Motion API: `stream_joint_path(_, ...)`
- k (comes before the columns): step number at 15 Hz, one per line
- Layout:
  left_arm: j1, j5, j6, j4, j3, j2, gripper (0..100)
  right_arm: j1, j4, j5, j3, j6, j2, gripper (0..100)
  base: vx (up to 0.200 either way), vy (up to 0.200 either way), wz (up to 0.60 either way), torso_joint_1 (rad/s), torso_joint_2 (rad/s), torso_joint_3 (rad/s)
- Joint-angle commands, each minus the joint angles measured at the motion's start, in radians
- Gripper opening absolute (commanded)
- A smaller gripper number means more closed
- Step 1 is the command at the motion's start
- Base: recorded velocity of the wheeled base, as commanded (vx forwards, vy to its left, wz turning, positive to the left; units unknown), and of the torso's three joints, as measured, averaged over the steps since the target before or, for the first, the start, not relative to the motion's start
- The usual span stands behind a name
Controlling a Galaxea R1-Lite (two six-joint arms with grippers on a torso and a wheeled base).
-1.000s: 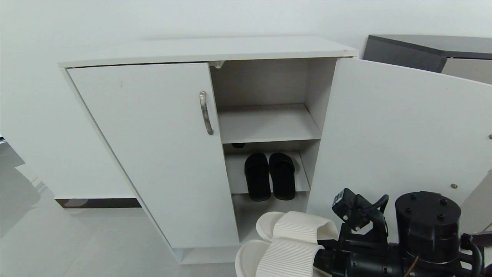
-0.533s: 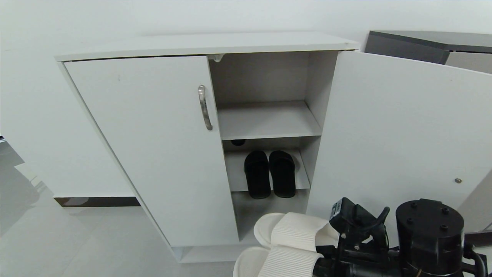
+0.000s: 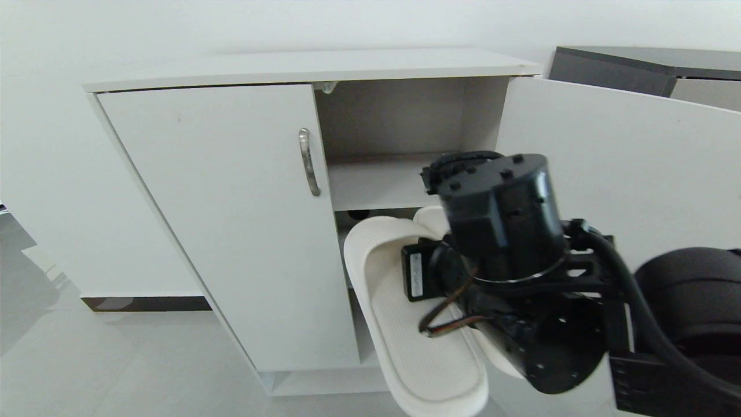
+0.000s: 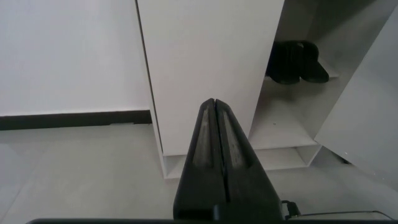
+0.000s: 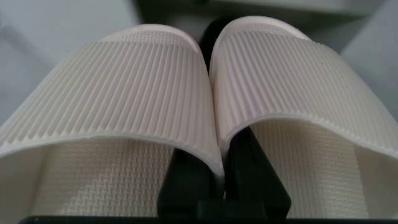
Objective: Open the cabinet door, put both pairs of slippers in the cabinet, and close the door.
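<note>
Item 1: white slippers (image 3: 417, 324), a pair, pinched together in my right gripper (image 5: 221, 174) and held tilted at the mouth of the cabinet (image 3: 312, 66), just under the upper shelf (image 3: 376, 185).
Item 2: black slippers (image 4: 297, 62), on the middle shelf (image 4: 334, 76).
Item 3: left gripper (image 4: 214, 143), fingers together, holding nothing, low before the closed left door (image 4: 205, 56).
Handling: level the pair, keep off the open door (image 3: 608, 174) and the shelf edge, set down beside the black pair and never on it, then release.
</note>
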Motion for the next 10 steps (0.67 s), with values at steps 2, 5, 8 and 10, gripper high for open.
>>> stream_joint_path(2,0.000,-0.001,0.000,0.000,0.000,0.000,0,-0.013,-0.078,-0.135,-0.151,-0.038,0.208,0,0.000,0.000,0.00,0.000,0.00,0.000)
stream_joint_path(5,0.000,-0.001,0.002,0.000,0.000,0.000,0,-0.044,-0.302,-0.139,-0.151,-0.172,0.272,0,0.000,0.000,0.00,0.000,0.00,0.000)
stream_joint_path(8,0.000,-0.002,0.002,0.000,0.000,0.000,0,-0.059,-0.311,-0.140,-0.149,-0.176,0.275,0,0.000,0.000,0.00,0.000,0.00,0.000)
stream_joint_path(10,0.000,-0.002,0.002,0.000,0.000,0.000,0,-0.068,-0.313,-0.140,-0.146,-0.175,0.275,0,0.200,0.000,0.00,0.007,0.00,0.005)
